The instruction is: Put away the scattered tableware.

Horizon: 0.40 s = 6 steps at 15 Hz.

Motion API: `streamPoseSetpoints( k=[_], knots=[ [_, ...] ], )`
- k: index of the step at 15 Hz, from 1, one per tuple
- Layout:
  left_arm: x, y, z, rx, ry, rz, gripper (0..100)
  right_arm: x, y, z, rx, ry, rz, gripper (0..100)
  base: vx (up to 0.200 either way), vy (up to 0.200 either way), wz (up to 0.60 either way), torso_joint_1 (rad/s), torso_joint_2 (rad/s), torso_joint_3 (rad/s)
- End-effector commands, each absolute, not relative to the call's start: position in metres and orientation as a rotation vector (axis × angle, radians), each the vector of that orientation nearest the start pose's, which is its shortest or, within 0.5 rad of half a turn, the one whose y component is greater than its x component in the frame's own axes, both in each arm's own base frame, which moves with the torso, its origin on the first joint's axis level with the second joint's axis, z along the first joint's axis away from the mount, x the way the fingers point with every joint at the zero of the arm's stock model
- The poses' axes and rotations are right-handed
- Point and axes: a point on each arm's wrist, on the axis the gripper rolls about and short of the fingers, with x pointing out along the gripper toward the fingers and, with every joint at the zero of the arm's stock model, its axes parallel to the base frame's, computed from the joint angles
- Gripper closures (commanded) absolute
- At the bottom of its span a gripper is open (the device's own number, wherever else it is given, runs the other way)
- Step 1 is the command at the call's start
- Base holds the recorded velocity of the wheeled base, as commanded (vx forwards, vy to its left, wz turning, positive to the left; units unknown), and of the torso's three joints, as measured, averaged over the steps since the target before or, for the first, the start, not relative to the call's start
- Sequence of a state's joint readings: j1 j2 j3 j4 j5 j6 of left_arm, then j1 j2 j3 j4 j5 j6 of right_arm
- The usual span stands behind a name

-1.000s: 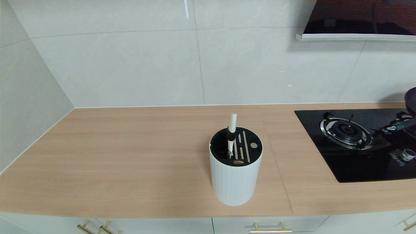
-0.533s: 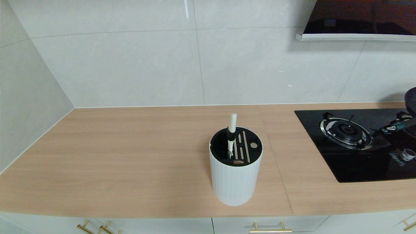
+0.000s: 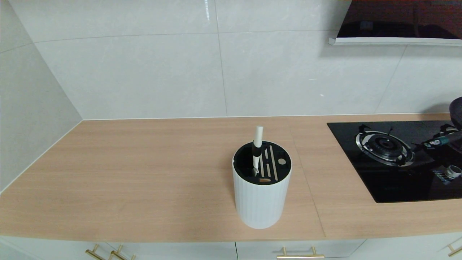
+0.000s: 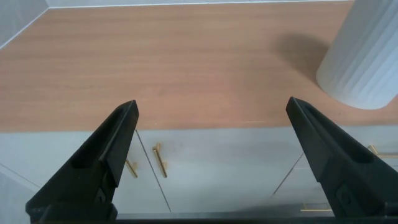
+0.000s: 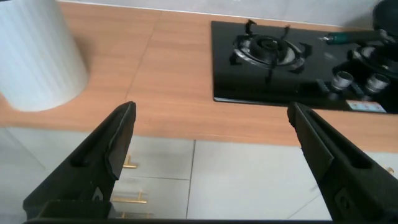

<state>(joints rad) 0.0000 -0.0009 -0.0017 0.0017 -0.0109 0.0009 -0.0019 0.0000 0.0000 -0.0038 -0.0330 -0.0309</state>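
A white ribbed utensil holder (image 3: 261, 195) with a black slotted top stands near the front of the wooden countertop (image 3: 144, 173). One utensil with a white handle (image 3: 257, 144) sticks upright out of its open compartment. The holder also shows in the left wrist view (image 4: 364, 56) and in the right wrist view (image 5: 37, 56). My left gripper (image 4: 211, 118) hangs open short of the counter's front edge, above counter height. My right gripper (image 5: 211, 121) is open too, likewise short of the counter and above its height, with nothing between its fingers.
A black gas hob (image 3: 397, 159) with a burner (image 3: 383, 145) lies at the right, a dark pan (image 3: 455, 112) at its far edge. A range hood (image 3: 397, 21) hangs above. White cabinet fronts with gold handles (image 3: 299, 254) run under the counter. Tiled walls close the back and left.
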Motion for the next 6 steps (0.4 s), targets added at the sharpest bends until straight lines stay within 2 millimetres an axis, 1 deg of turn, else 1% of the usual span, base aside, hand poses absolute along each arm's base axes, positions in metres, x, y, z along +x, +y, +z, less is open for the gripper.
streamPoseSetpoints(
  k=[1, 6],
  knots=[
    [-0.0228, -0.0002, 0.0758, 0.002, 0.002, -0.011, 0, -0.0227, -0.0007, 0.0755, -0.008, 0.002, -0.037, 0, 0.000, 0.000, 0.00, 0.000, 0.00, 0.000],
    [-0.0228, -0.0002, 0.0758, 0.002, 0.002, -0.011, 0, -0.0227, -0.0008, 0.0754, -0.012, 0.003, -0.038, 0, 0.000, 0.000, 0.00, 0.000, 0.00, 0.000]
  ],
)
